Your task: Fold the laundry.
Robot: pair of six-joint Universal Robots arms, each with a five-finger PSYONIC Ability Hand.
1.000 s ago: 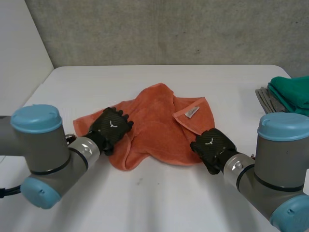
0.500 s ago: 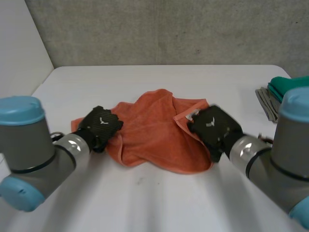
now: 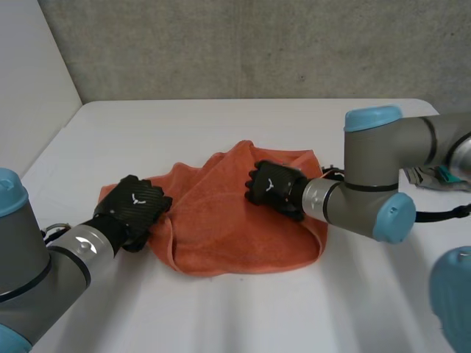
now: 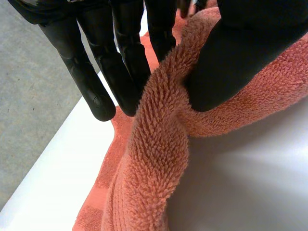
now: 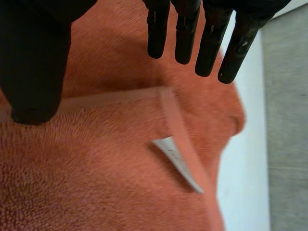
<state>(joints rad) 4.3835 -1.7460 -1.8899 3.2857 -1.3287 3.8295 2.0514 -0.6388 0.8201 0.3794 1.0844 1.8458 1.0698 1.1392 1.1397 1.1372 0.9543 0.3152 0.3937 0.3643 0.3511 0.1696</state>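
Head view: left hand (image 3: 135,206) pinches towel (image 3: 221,235) edge, right hand (image 3: 272,185) straight-fingered over its middle

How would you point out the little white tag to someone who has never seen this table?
Find the orange towel crumpled in the middle of the white table. Under the right hand, a flat hem band crosses the cloth, and the tag pokes out from beneath it. It is the only white sliver on all that orange.

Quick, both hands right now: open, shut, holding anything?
Left hand: shut on the orange towel, pinching a ridge at its edge between thumb and fingers.
Right hand: open, fingers straight over the towel, holding nothing.
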